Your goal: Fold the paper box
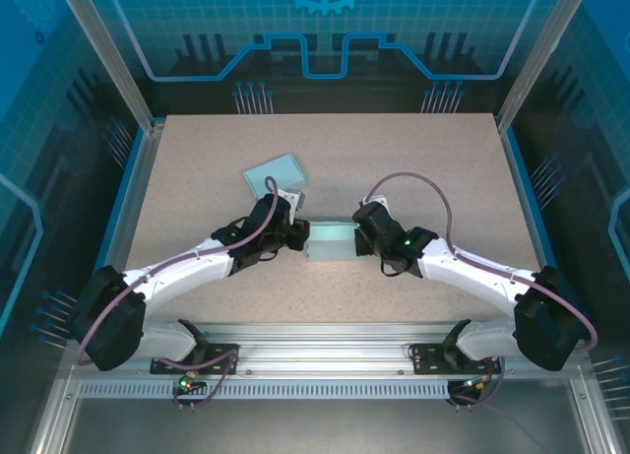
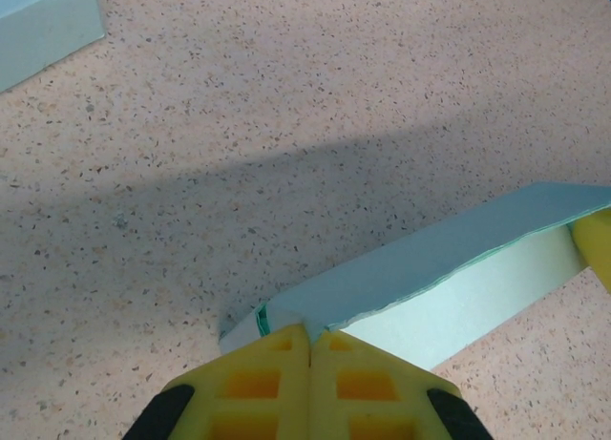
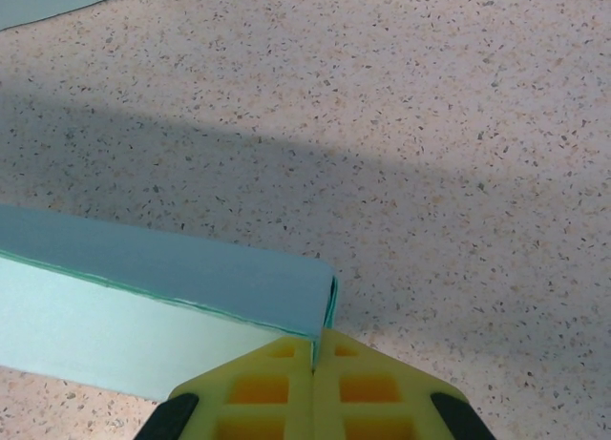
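Left gripper (image 2: pixel 308 330): fingers together, tips against one end of the box (image 2: pixel 430 268). Right gripper (image 3: pixel 313 340): same at the opposite end. Pinching paper or only pressing, can't tell. Box is pale teal card, matte, long, with crisp edges. It looks mostly formed; the ends probably remain. A second teal piece (image 1: pixel 273 175) lies beyond the box on the speckled surface (image 1: pixel 413 168).
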